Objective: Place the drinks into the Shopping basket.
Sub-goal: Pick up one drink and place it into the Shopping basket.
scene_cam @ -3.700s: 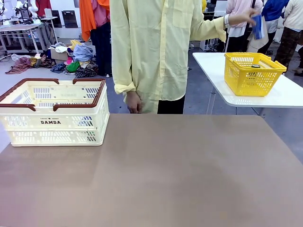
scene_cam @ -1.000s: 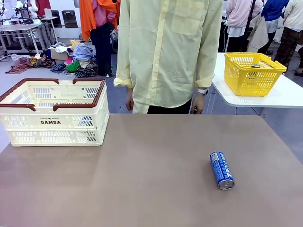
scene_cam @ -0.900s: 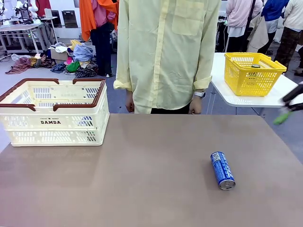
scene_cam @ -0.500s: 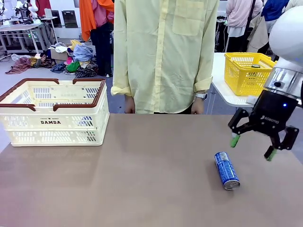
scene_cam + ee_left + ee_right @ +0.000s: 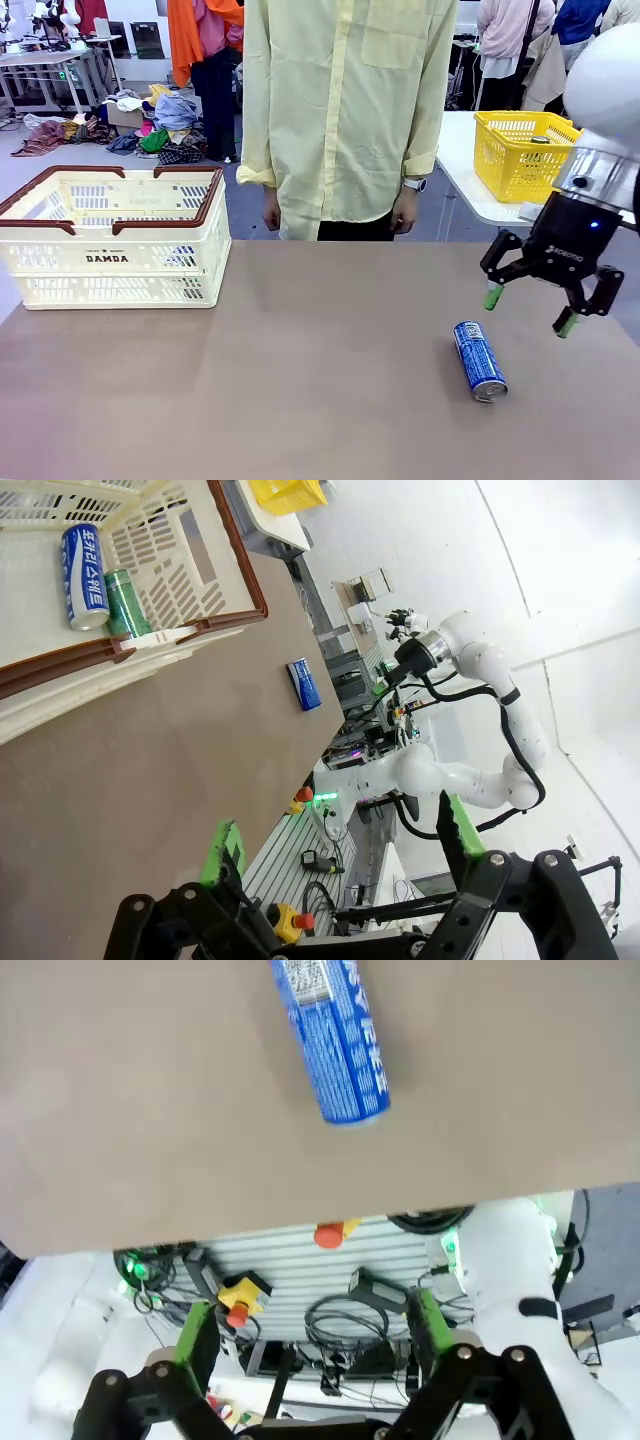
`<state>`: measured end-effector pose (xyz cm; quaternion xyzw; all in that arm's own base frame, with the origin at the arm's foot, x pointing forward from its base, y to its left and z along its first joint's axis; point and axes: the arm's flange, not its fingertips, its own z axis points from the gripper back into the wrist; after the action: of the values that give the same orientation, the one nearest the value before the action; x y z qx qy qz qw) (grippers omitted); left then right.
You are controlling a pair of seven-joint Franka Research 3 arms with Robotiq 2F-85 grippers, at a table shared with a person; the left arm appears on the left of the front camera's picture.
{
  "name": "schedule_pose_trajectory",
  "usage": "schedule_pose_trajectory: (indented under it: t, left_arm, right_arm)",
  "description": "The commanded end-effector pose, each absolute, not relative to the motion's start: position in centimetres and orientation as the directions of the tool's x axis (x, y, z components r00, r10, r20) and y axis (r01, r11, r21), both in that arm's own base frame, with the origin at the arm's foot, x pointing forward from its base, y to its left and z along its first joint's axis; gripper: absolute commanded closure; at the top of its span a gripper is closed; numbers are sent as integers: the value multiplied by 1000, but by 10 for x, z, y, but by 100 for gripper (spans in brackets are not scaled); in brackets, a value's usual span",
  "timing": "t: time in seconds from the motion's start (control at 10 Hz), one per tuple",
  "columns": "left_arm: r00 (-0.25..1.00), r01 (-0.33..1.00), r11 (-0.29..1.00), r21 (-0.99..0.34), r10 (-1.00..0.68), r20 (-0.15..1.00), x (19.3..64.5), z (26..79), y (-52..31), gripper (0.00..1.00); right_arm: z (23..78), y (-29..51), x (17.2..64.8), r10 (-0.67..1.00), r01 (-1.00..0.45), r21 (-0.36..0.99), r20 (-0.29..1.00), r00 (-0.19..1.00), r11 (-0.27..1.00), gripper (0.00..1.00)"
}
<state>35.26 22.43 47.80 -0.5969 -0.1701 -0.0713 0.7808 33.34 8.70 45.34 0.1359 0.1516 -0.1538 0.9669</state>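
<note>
front view: blue can (image 5: 479, 360) lies on its side, lower right. right gripper (image 5: 529, 308) hangs spread just above it, probably lining up a pickup. shopping basket (image 5: 140, 258), left, reads "damda".
left wrist view: left gripper (image 5: 340, 840) spread, empty. the basket, upper left, holds a green can (image 5: 125, 602) and a second blue can (image 5: 85, 562).
right wrist view: the blue can's white print is illegible.

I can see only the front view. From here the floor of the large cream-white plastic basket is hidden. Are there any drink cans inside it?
Observer: Yes, two. In the left wrist view a blue-and-white aluminium drink can and a green aluminium drink can lie side by side on the floor of the cream-white slotted plastic basket.
Operator: Thank you. And the left hand, is it open or shut?
Observer: The left hand is open and holds nothing; it is apart from the basket.
</note>
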Motion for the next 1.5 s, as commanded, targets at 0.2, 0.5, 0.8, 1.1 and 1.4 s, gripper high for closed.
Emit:
schedule_pose_trajectory:
  t: [0.2, 0.5, 0.8, 1.1, 1.4]
  left_arm:
    - [932, 310, 280, -909, 99, 348, 351, 479, 222, 0]
    - [932, 310, 280, -909, 99, 348, 351, 479, 222, 0]
    - [932, 310, 280, -909, 99, 348, 351, 479, 222, 0]
    - [932, 310, 280, -909, 99, 348, 351, 479, 222, 0]
    - [932, 310, 280, -909, 99, 348, 351, 479, 222, 0]
  right_arm:
    - [373, 104, 369, -391, 436, 129, -275, 879, 890, 0]
    - [300, 112, 386, -468, 492, 28, -264, 843, 870, 0]
    - [274, 114, 388, -455, 470, 43, -188, 870, 881, 0]
    - [272, 115, 389, -441, 460, 50, -210, 873, 886, 0]
    - [277, 114, 390, -388, 406, 65, -191, 902, 912, 0]
